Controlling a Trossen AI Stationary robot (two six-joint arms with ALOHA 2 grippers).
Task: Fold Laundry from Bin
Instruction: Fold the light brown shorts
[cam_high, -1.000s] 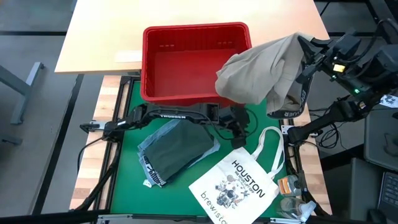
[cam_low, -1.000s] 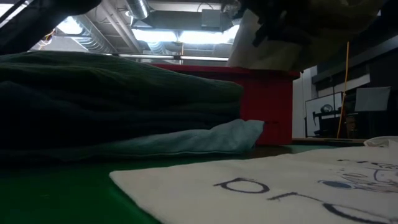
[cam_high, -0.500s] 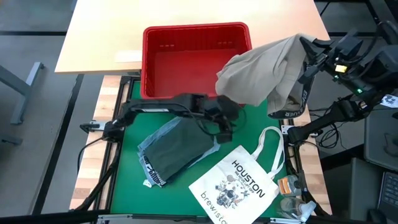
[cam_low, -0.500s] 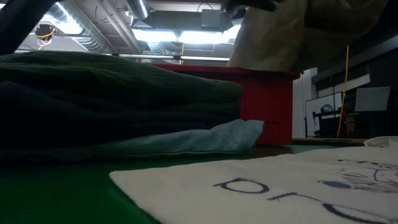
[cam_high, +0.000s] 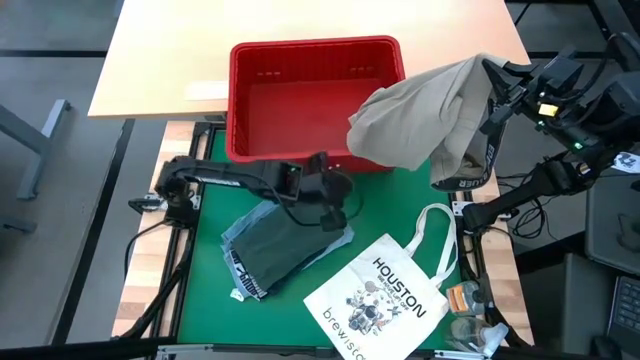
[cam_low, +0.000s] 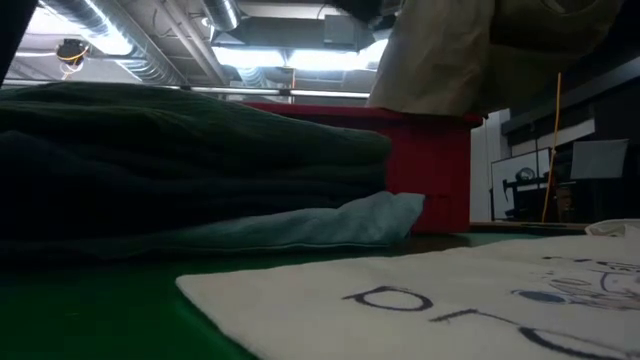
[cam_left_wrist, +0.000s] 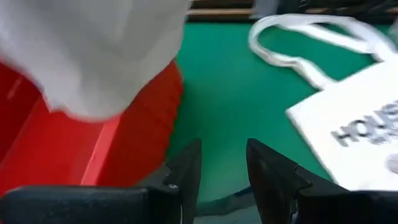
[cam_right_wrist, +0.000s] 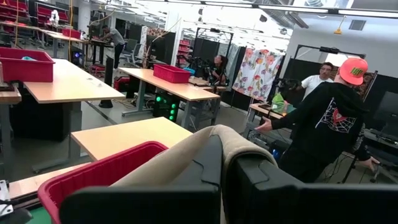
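The right gripper is pinched shut on the tan garment, holding it up in the air at about 2 o'clock, over the red bin's corner. The left gripper is a little open with nothing in it, well up over the middle by the folded pile. To do this well, the left one should catch a hanging edge so both can spread it flat.

From my seat, the bin at twelve o'clock looks bare inside, open from above, except its two o'clock corner, where the hanging khaki garment blocks entry. Green mat between folded pile and tote bag is free; my left pincer hovers there.
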